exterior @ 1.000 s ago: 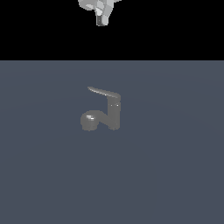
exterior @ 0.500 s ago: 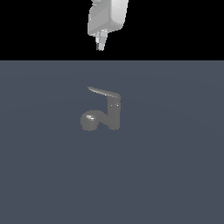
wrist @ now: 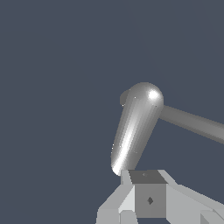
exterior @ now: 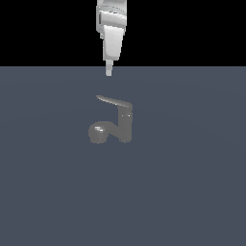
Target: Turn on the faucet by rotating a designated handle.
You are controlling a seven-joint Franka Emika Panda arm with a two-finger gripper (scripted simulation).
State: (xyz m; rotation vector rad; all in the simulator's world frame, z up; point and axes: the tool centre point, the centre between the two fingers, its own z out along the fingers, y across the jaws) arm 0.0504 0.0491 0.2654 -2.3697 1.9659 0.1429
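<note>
The faucet (exterior: 124, 126) is a small dark grey fixture in the middle of the exterior view, with an upright post and a rounded bulb head (exterior: 98, 133) on the exterior view's left. Its handle (exterior: 114, 102) is a thin curved blade on top of the post, tapering toward the exterior view's left. My gripper (exterior: 109, 72) hangs pointing down just above the handle's tip, apart from it, fingers together and holding nothing. In the wrist view the shiny handle (wrist: 135, 131) ends close to my fingers (wrist: 148, 197), and a darker part of the faucet (wrist: 192, 123) runs off to one side.
The faucet stands on a flat slate-grey surface (exterior: 192, 192) that fills the lower part of the exterior view. Nothing else shows on it.
My gripper has come down from the top edge of the exterior view to just above the handle's tip. The faucet and its handle have not moved.
</note>
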